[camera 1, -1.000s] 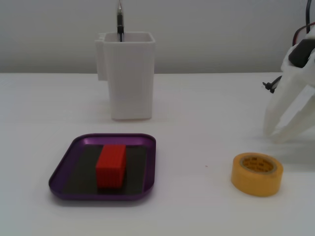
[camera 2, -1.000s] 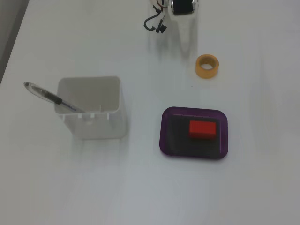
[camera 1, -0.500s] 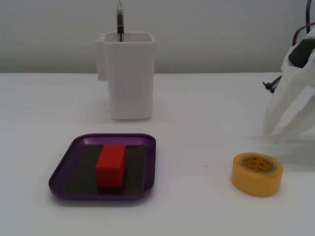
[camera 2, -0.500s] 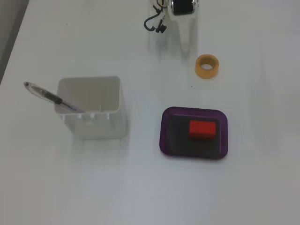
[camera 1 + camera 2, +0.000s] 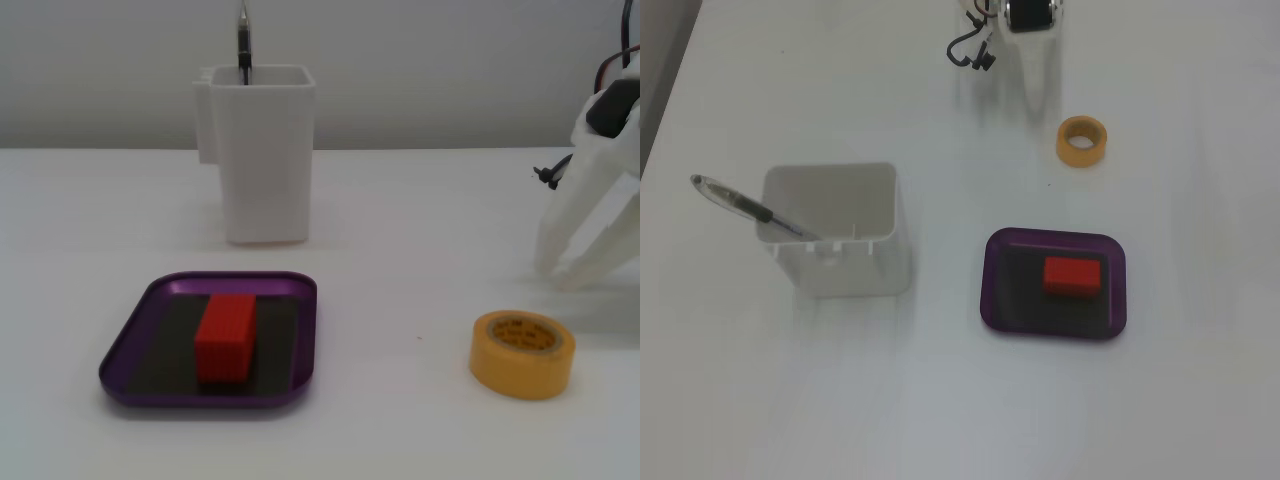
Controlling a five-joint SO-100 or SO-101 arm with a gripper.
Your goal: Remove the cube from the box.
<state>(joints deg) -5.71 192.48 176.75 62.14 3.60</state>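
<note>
The red cube [image 5: 226, 336] lies inside the purple box [image 5: 130, 350] on its dark bottom, at the front left in a fixed view. In the other fixed view the cube [image 5: 1072, 275] sits in the middle of the box [image 5: 992, 290]. My white gripper [image 5: 557, 275] hangs at the far right with its tips down near the table, far from the box. It shows at the top edge of the other fixed view [image 5: 1037, 100]. Its fingers look closed together and hold nothing.
A yellow tape roll [image 5: 522, 352] lies between the gripper and the box, also in the other fixed view [image 5: 1082, 140]. A tall white square container [image 5: 262, 160] with a pen [image 5: 745, 205] in it stands behind the box.
</note>
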